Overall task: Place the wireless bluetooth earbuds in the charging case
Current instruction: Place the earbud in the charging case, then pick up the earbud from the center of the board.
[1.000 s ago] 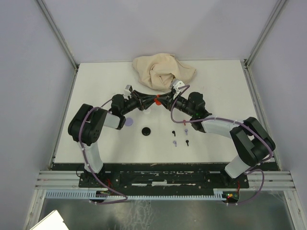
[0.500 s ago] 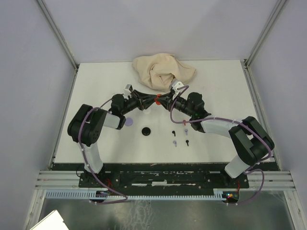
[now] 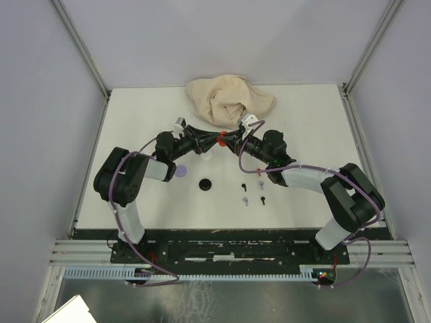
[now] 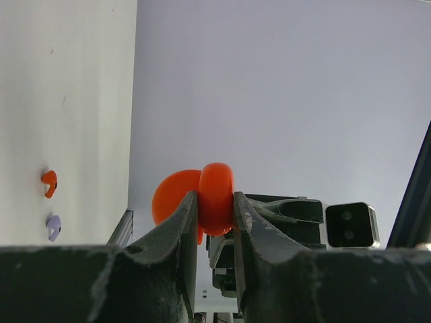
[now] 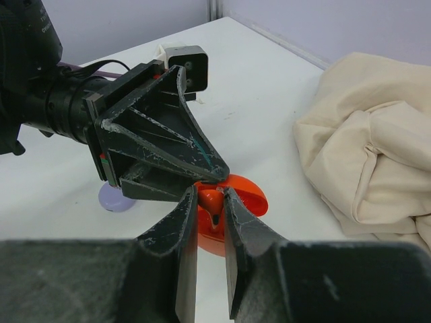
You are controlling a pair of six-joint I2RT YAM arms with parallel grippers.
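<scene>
I am looking down from above and behind the arm bases, far enough back to be taking in the whole table (image 3: 135, 121). My left wrist camera (image 5: 187, 67) is sitting close, rolled sideways, sighting along its own fingers (image 4: 182, 229) at the right wrist camera (image 4: 348, 225). That one is facing back, peering down at the left gripper (image 5: 217, 176). All three views are sharing the red charging case (image 3: 220, 138).

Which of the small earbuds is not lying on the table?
The red earbud pinched in the right gripper, at the open red case that the left gripper holds; the other earbuds in view lie on the table.
</scene>
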